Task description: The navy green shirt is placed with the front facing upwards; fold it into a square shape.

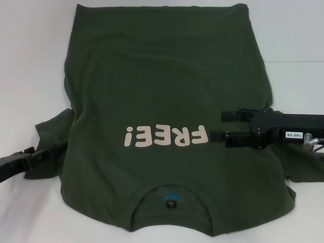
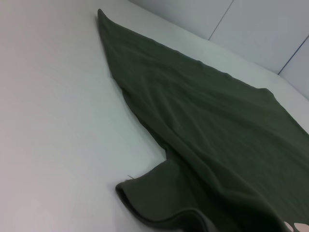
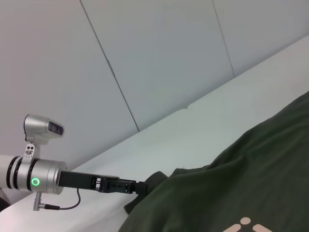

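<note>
Right pincer comes in from the right edge of the head view at mid-height, its two black fingers spread apart w/ a clear gap between them, holding nothing. Lower finger tip sits just beside the "F" of the cream lettering, over the cloth. A white label w/ digits shows on the arm body behind it.

Left pincer enters at the lower left of the head view, tips right at the left sleeve. Looks to be touching the sleeve edge, but can't tell if it's closed on the fabric or just against it. In the right wrist view the same left pincer shows at the lower left of frame, black fingers meeting the sleeve bunch, w/ a silver arm segment and a green ring light behind it.

Navy green shirt lies spread on the white surface, filling the middle of the head view, front up, lettering reading upside down ("FREE!" from the far side). Collar w/ small blue-marked tag is at the bottom centre of frame, hem at the top. Left sleeve sticks out at mid-left, slightly rumpled. In the left wrist view the shirt runs diagonally from upper left to lower right, sleeve opening curled at the bottom centre.
</note>
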`<state>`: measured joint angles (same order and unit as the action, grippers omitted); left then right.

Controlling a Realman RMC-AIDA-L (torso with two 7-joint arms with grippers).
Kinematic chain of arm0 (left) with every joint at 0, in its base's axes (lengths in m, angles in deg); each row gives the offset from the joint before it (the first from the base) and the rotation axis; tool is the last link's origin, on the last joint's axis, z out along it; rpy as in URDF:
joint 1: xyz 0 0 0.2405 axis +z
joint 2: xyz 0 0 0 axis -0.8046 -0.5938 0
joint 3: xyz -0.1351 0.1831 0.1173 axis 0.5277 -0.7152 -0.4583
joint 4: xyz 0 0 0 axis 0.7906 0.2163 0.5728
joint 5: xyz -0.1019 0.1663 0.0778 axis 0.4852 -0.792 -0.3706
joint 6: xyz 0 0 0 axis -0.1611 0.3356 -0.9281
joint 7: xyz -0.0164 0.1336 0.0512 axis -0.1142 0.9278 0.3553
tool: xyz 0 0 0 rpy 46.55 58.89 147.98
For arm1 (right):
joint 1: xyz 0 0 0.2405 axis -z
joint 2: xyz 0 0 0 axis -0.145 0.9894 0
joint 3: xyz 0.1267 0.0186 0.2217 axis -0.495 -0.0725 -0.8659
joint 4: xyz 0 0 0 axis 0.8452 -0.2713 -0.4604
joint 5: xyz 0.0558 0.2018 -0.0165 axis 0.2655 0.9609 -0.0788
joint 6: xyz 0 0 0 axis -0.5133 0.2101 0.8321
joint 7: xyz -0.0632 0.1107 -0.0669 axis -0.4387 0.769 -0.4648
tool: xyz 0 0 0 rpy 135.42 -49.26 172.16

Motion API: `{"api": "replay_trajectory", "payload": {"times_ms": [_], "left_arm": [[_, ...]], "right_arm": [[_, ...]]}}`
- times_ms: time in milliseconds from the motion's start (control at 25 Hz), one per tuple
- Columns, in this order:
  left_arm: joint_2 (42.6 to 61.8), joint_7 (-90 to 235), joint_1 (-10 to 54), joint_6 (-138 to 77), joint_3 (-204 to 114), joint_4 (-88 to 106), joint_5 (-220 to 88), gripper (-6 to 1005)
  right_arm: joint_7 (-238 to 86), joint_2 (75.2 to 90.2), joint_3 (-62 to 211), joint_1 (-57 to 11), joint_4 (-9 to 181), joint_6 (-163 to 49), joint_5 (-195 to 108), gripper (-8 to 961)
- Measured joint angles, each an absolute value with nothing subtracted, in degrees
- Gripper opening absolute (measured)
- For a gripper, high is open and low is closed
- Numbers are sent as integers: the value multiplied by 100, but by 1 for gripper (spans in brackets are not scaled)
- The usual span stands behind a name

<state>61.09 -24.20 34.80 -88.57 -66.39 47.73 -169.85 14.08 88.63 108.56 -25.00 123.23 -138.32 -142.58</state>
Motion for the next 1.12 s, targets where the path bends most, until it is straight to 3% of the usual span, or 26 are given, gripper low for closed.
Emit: {"api": "replay_trajectory", "payload": {"times_ms": [400,840,1120], "left_arm": [[6111,-2480,3417,-8845,-6710,4816,-17242,749],[6108,-2549,3374,-8768,-6666,4841,-17260,316],[6093,-2587,3334,-8764,-6670,4873,-17273,117]], "right_arm": [[1408,8863,10850,-2502,12323,-13858,-14231,875],[1403,8862,10846,-2497,12334,-13894,-14146,872],[1406,8864,10843,-2489,12328,-13856,-14144,870]]}}
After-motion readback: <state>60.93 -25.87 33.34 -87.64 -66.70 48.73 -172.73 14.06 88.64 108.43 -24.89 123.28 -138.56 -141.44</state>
